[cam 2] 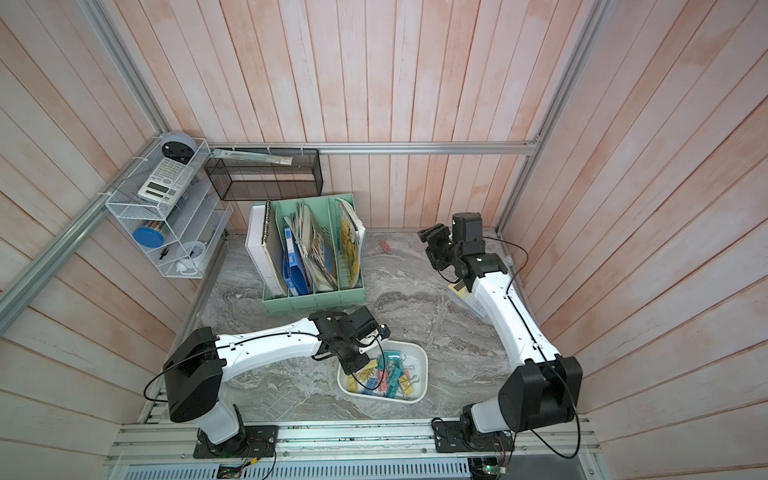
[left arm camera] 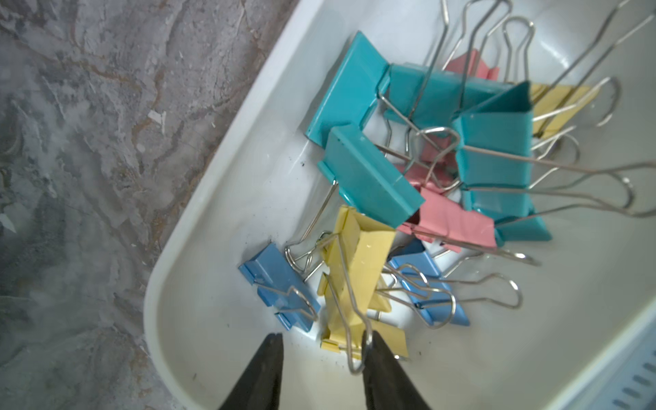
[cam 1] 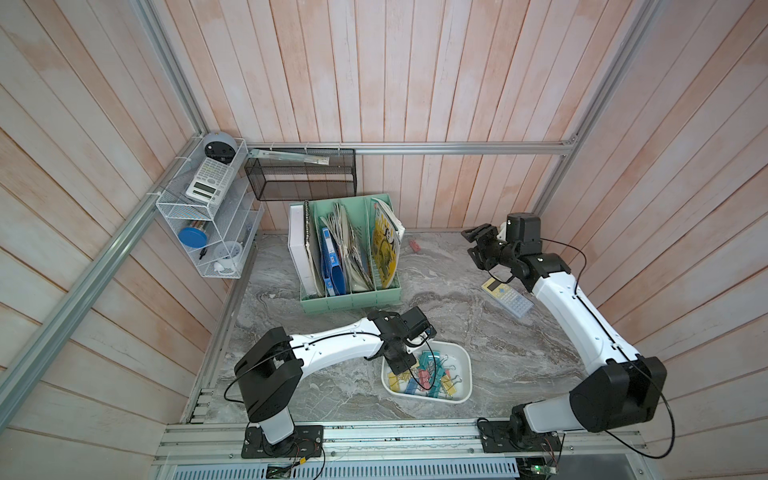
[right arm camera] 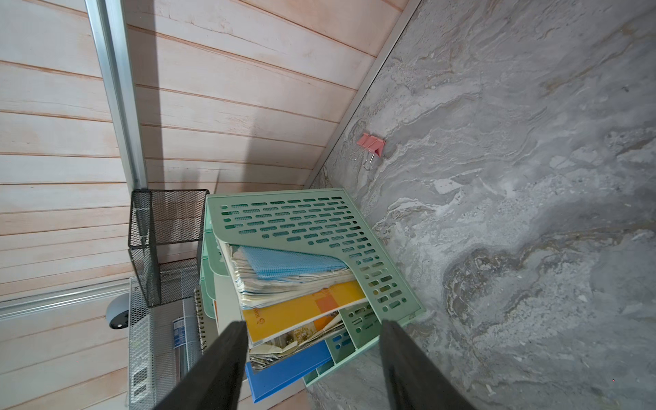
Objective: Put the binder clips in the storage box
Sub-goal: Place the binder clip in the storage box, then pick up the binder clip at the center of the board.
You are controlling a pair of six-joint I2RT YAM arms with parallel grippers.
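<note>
The storage box [cam 1: 459,353] [cam 2: 419,356] [left arm camera: 198,227] is a shallow white tray near the front of the table. Several binder clips [cam 1: 424,376] [cam 2: 384,376] [left arm camera: 372,184] in teal, pink, yellow and blue lie heaped in it. My left gripper [cam 1: 401,365] [cam 2: 353,365] [left arm camera: 324,340] hangs open over the box's left end. A yellow clip [left arm camera: 358,269] lies just past its tips, one wire handle resting against a finger. One pink binder clip [cam 1: 414,246] [cam 2: 385,246] [right arm camera: 371,143] lies on the table by the back wall. My right gripper [cam 1: 473,245] [cam 2: 430,247] [right arm camera: 312,326] is raised at the back right, open and holding nothing.
A mint-green file holder [cam 1: 349,299] [cam 2: 311,303] [right arm camera: 301,220] full of papers stands at the back middle. Behind it a black mesh basket [cam 1: 301,174] hangs on the wall, left of it a white wire shelf [cam 1: 208,208]. A yellow-and-blue calculator [cam 1: 507,297] lies under the right arm.
</note>
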